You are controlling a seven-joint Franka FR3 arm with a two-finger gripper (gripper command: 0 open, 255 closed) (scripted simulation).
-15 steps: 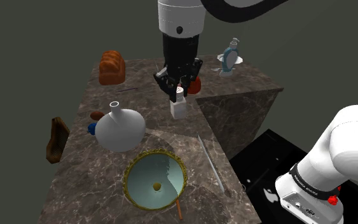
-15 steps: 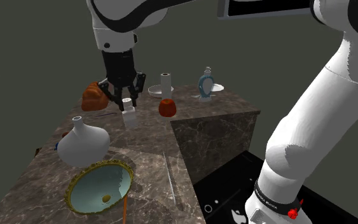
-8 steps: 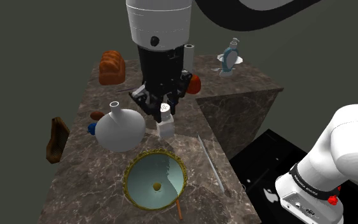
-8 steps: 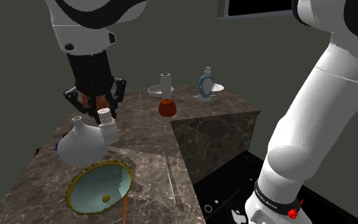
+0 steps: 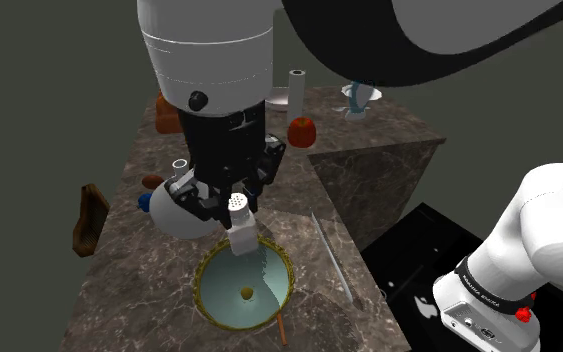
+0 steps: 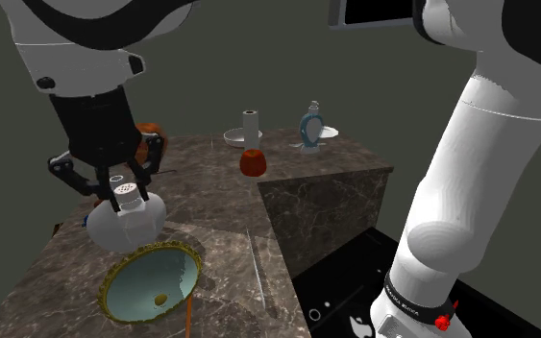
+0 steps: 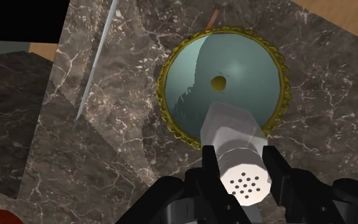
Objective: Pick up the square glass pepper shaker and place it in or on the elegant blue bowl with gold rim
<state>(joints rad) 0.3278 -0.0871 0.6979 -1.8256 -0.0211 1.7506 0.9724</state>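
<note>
You had the shaker [image 5: 240,232] [image 6: 124,196] [image 7: 233,126] in the end effector [image 5: 231,206] [image 7: 242,165], hanging over the bowl's [image 5: 219,291] [image 6: 146,280] [image 7: 250,76] rim on the vase's [image 5: 174,213] [image 6: 124,229] side. The bowl sat on the tabletop [image 5: 144,295] near the edge at the shoulder view's bottom. The vase stood just behind it, and the thin rod [image 5: 331,255] [image 6: 256,259] [image 7: 95,70] lay beside the bowl along the stand-side edge.

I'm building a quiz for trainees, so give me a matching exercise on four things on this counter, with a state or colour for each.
Things:
1. shaker
2. bowl
3. vase
4. apple

Descriptions:
A. red
B. gold-rimmed
C. held in the end effector
D. white, round-bodied

Pairs: 1-C, 2-B, 3-D, 4-A
</note>
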